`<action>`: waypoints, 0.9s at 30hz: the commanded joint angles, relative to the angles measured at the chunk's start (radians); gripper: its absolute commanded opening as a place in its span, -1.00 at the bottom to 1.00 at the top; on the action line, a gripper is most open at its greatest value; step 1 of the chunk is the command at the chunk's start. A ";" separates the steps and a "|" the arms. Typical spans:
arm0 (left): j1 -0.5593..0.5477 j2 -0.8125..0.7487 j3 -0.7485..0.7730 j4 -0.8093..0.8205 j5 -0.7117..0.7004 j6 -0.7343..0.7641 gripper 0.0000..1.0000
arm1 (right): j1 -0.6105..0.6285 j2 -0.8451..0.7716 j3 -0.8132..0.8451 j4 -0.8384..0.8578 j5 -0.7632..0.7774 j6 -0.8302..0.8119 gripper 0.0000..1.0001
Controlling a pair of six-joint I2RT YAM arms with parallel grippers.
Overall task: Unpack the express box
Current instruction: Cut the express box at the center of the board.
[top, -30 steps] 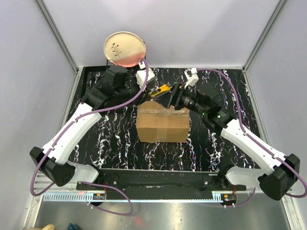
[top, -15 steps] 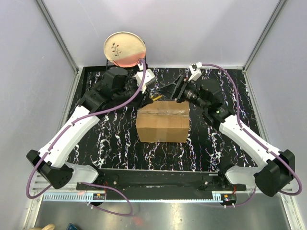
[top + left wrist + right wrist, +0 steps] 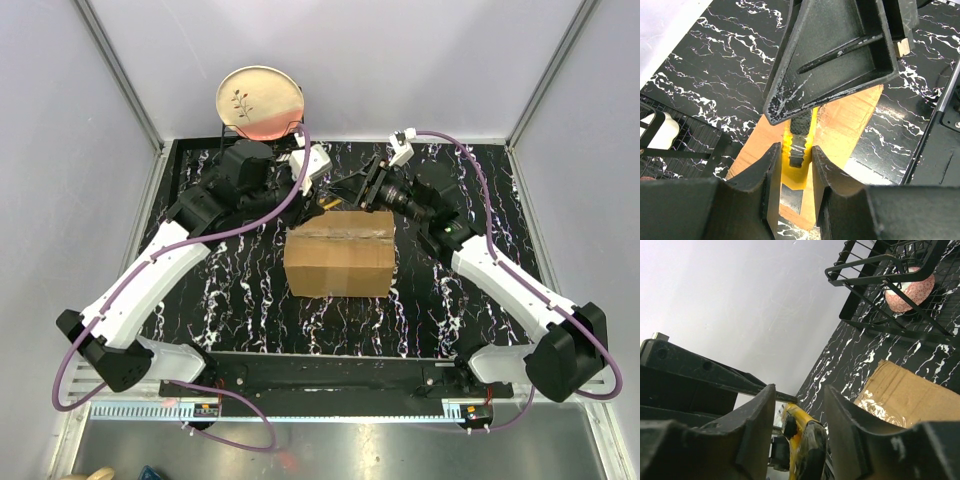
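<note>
Express box (image 3: 338,262): middle of the table (image 3: 230,290), flaps down, tape seam uncut, contents hidden.

Utility knife (image 3: 796,172), yellow: pinched in my left gripper (image 3: 794,156) above the box's far edge. I judge it is held there for a handover or to have the blade slid out.

My right gripper (image 3: 799,392): fingers either side of the knife's other end; whether they press it, I cannot tell.

Blade: tip visible just past my left fingers.

Wire rack (image 3: 880,270): cut off by the frame.

The express box (image 3: 338,262) is matt cardboard with glossy tape (image 3: 885,407); the knife (image 3: 798,175) is smooth yellow plastic.
</note>
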 commanded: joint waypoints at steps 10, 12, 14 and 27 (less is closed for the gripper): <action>-0.021 0.009 0.029 0.049 -0.106 0.024 -1.00 | -0.020 0.001 0.009 0.051 -0.115 0.027 -0.17; -0.023 0.008 0.028 0.054 -0.115 0.031 -1.00 | -0.020 -0.002 0.007 0.036 -0.121 0.020 -0.10; -0.021 0.008 0.028 0.057 -0.130 0.033 -1.00 | -0.018 -0.002 0.009 0.011 -0.122 0.009 0.08; -0.040 0.024 0.060 0.058 -0.141 -0.015 -1.00 | -0.018 0.002 -0.008 0.023 -0.087 0.007 0.17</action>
